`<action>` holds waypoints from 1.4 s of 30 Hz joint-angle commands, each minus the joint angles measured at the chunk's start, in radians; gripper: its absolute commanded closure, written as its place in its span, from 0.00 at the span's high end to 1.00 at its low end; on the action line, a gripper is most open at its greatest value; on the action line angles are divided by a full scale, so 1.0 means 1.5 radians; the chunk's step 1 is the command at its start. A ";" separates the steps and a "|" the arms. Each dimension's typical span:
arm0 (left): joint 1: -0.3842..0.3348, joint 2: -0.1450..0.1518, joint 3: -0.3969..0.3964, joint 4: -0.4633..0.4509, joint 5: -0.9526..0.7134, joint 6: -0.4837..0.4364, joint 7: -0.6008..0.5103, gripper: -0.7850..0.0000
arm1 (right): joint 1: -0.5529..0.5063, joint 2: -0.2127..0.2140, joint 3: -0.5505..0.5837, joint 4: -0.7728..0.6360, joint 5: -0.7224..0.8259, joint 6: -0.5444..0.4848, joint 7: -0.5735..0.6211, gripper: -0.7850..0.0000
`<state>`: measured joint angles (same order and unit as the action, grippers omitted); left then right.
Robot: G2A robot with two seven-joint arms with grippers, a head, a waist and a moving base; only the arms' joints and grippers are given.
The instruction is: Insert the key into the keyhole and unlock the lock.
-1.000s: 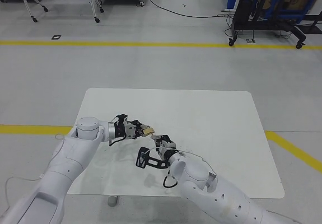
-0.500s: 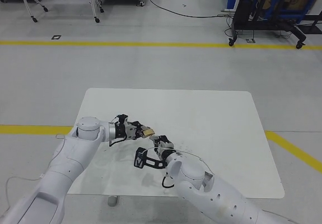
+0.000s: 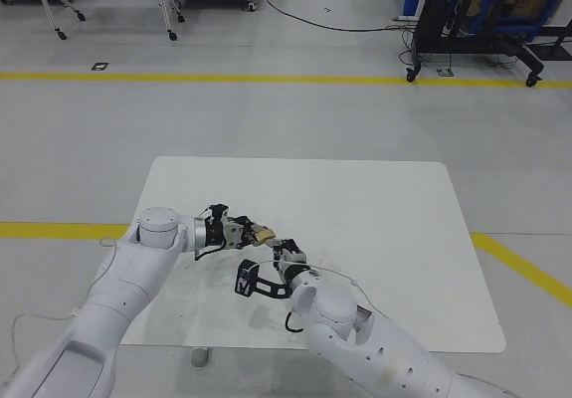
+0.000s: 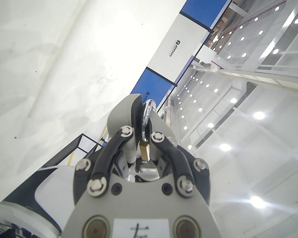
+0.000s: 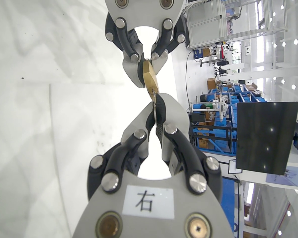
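A small brass padlock (image 3: 262, 235) is held above the white table (image 3: 385, 209), with my left gripper (image 3: 249, 233) shut on it. In the left wrist view its silver shackle (image 4: 147, 115) and brass body (image 4: 144, 149) sit between the left fingers. My right gripper (image 5: 154, 105) faces the left gripper (image 5: 145, 61) tip to tip and is shut on the key (image 5: 153, 97). The key's blade meets the end of the padlock (image 5: 149, 77) at the keyhole. How far it goes in is hidden. In the top view the right gripper (image 3: 278, 249) sits just in front of the padlock.
Both arms meet over the left middle of the table, whose right half (image 3: 405, 269) is bare. The table's front edge (image 3: 266, 346) lies close under the right arm. Yellow floor lines (image 3: 266, 77) run around the table.
The right wrist has shifted a little to the left and turned while its fingertips stayed at the padlock. The left arm and padlock have kept still.
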<state>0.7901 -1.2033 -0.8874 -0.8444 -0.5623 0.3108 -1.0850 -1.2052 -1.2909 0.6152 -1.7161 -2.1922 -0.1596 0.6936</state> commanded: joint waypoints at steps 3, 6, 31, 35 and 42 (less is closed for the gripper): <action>0.001 0.000 -0.001 0.000 0.001 0.000 -0.001 0.00 | -0.002 -0.006 -0.002 0.003 -0.011 -0.002 0.005 0.00; 0.001 -0.001 -0.003 0.002 0.001 0.001 -0.002 0.00 | -0.004 -0.011 -0.002 0.005 -0.018 -0.007 0.007 0.00; -0.001 -0.003 -0.006 0.006 0.012 0.001 -0.024 0.00 | -0.017 -0.044 0.027 0.019 -0.029 -0.017 0.022 0.00; -0.001 -0.003 -0.008 0.006 0.011 0.002 -0.022 0.00 | -0.023 -0.047 0.033 0.017 -0.032 -0.017 0.018 0.00; 0.000 -0.004 -0.010 0.005 0.014 0.003 -0.019 0.00 | -0.037 -0.051 0.048 0.009 -0.036 -0.013 0.007 0.09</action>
<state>0.7904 -1.2085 -0.9020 -0.8366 -0.5417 0.3161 -1.1133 -1.2579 -1.3666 0.6836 -1.7007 -2.2446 -0.1802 0.7077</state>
